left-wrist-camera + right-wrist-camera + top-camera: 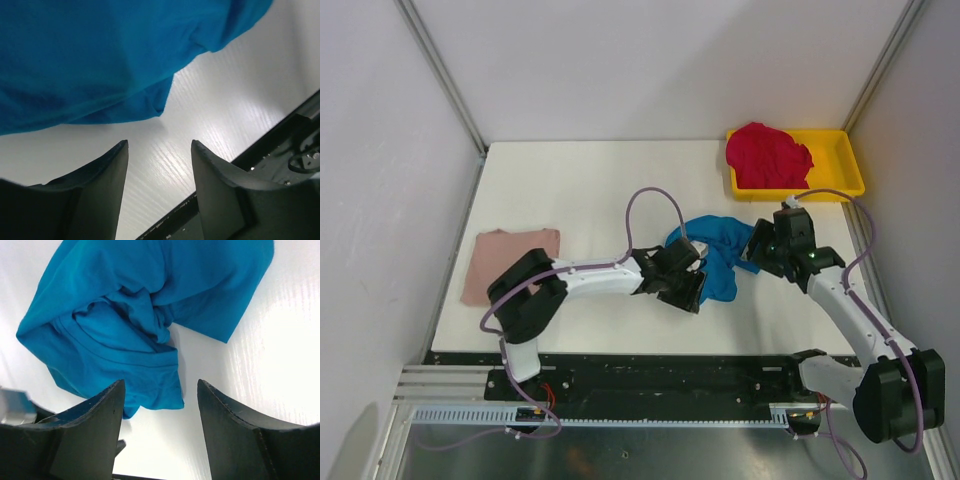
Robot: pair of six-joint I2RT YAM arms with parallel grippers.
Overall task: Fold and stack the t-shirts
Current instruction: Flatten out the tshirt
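No writing, label, brand mark, number or sign could be read in any of the three views.

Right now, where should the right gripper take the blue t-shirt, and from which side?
Take the blue t-shirt by the flat loose corner lying before the open right gripper, coming from the right; its middle is bunched, probably harder to pinch.
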